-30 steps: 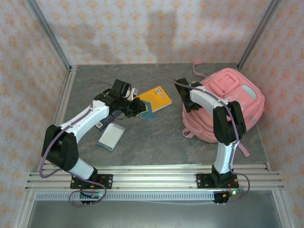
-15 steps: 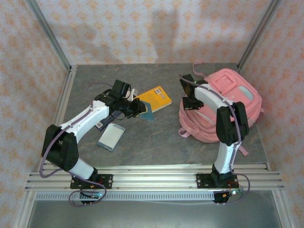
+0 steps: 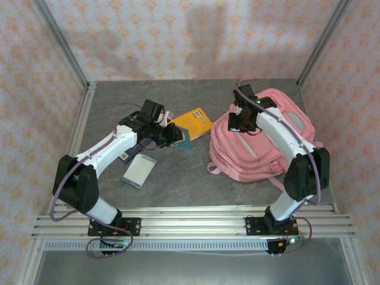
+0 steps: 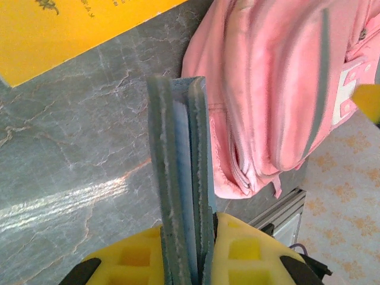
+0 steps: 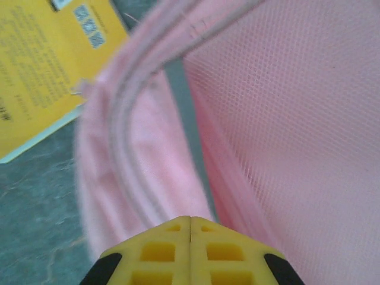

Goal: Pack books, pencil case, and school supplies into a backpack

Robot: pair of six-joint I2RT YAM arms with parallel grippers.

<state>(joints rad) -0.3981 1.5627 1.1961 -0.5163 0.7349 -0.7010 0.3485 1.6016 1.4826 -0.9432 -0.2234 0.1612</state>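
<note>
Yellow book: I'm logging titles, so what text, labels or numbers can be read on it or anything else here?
Yellow book: lines of dark print and two square codes, all too blurred to quote.
Backpack: no lettering can be made out.
Nothing else bears readable text.

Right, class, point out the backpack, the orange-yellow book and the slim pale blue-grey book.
backpack (image 3: 240, 159), top external view, pink fabric on its near left side.
orange-yellow book (image 3: 195, 123), top external view, middle of its cover.
slim pale blue-grey book (image 3: 139, 171), top external view, middle of its cover.
</note>
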